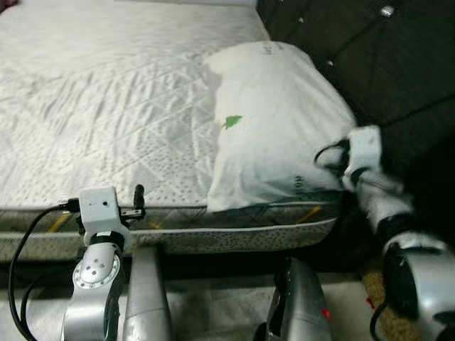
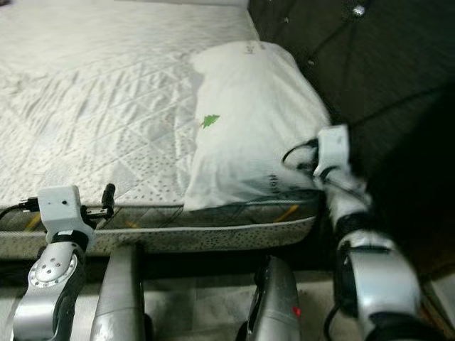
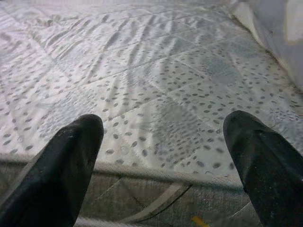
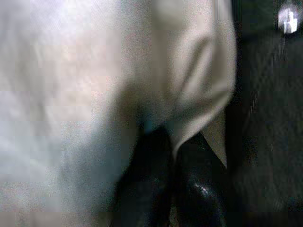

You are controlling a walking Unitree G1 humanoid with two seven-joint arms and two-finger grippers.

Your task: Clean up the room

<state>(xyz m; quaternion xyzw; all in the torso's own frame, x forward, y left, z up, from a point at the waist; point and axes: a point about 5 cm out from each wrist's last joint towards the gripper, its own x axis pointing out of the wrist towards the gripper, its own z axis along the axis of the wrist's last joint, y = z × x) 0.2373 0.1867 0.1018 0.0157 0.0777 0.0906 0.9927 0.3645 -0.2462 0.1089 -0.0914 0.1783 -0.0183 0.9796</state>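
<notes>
With the right claw (image 4: 175, 189) clamped on the near right corner of the pillow (image 1: 274, 121) lying at the bed's (image 1: 106, 106) right end, keep that pinch firm while placing it squarely against the headboard (image 1: 370, 64); the left claw (image 3: 163, 161) hovers with fingers apart over the near mattress edge.

A bedroom in a home is shown: a bare quilted mattress (image 1: 106, 106) fills the left, a white pillow (image 1: 277, 128) lies at its right end against a dark tufted headboard (image 1: 384, 64).
</notes>
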